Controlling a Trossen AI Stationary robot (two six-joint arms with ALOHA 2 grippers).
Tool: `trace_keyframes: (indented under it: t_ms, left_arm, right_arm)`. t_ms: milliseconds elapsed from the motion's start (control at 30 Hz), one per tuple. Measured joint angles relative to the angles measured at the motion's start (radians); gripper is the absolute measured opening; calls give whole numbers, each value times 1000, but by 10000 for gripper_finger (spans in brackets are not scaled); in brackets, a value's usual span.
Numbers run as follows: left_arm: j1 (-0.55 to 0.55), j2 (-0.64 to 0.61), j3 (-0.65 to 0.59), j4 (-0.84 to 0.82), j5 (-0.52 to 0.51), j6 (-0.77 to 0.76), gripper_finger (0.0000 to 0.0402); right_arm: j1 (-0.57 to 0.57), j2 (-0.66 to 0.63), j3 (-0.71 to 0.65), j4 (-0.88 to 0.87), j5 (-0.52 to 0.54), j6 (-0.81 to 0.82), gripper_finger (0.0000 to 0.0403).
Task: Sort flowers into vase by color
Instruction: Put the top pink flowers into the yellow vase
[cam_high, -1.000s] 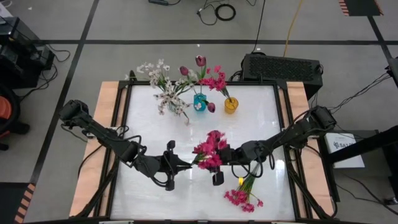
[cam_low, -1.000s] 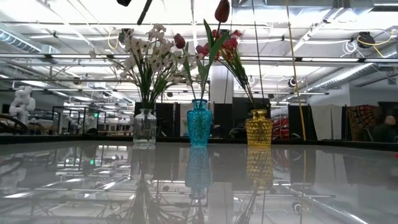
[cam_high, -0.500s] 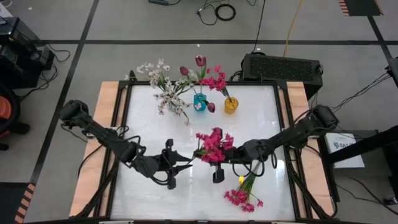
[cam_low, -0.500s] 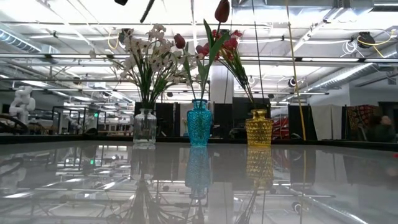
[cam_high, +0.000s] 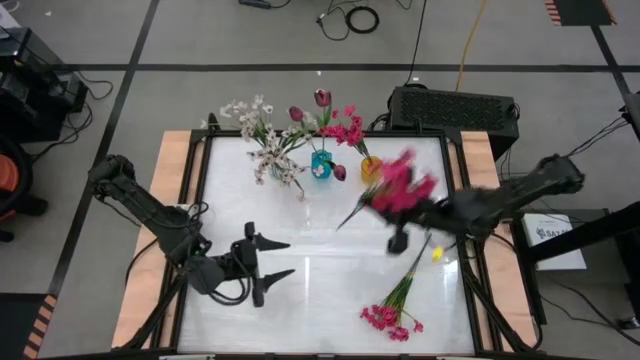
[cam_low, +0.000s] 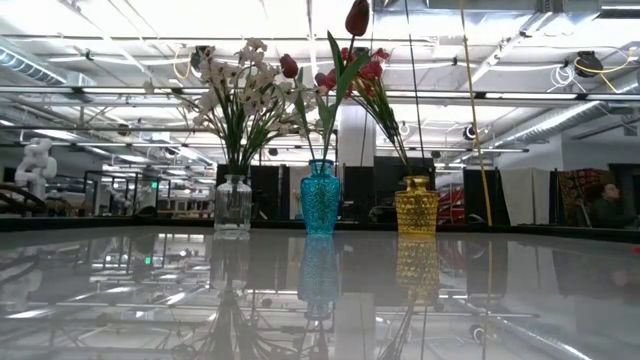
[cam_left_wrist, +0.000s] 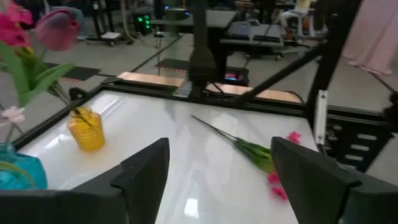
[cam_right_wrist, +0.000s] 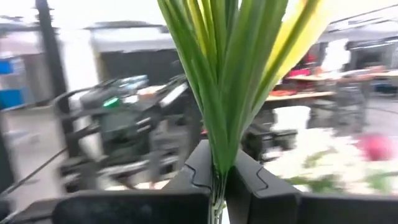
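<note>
Table: white glossy table top (cam_high: 300, 215) with wooden side rails; both dark arms reach in over it, the left from the left rail, the right from the right rail.
Vases: three stand in a row near the far edge: a clear glass vase (cam_low: 232, 206) with white and pale pink blossoms, a turquoise glass vase (cam_low: 320, 197) with dark maroon tulips, a yellow glass vase (cam_low: 416, 205) with magenta sprigs.
Step in hand: judged as carrying one magenta sprig toward its matching vase, the yellow one.
Right gripper: right gripper (cam_right_wrist: 217, 180) is raised over the right part of the table, its fingers clamped together on the bundled green stems.
Held flower: bright magenta-pink cluster on a green stem (cam_high: 400, 187), blurred in the high view, is held up well above the table; the stems rise straight out from between the fingers.
Left gripper: left gripper (cam_left_wrist: 217, 171) hangs over the near left of the table, fingers wide apart and holding nothing.
Remaining flower: a second magenta sprig with green stem (cam_high: 395, 305) lies flat on the table near the front right corner, well apart from both grippers.
Next move: likely calls for lowering the stem end into the yellow vase's narrow mouth, clear of the sprigs already there, before letting go.
</note>
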Motion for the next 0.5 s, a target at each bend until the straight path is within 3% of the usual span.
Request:
trace_keyframes:
  t_ms: [267, 500]
  left_arm:
    - [-17, 0, 0, -3, -2, 7, 287]
    - [-10, 0, 0, -2, -2, 7, 287]
  right_arm:
    - [-117, -304, -2, -261, 98, -19, 6]
    - [-331, -395, -105, -283, 108, 50, 6]
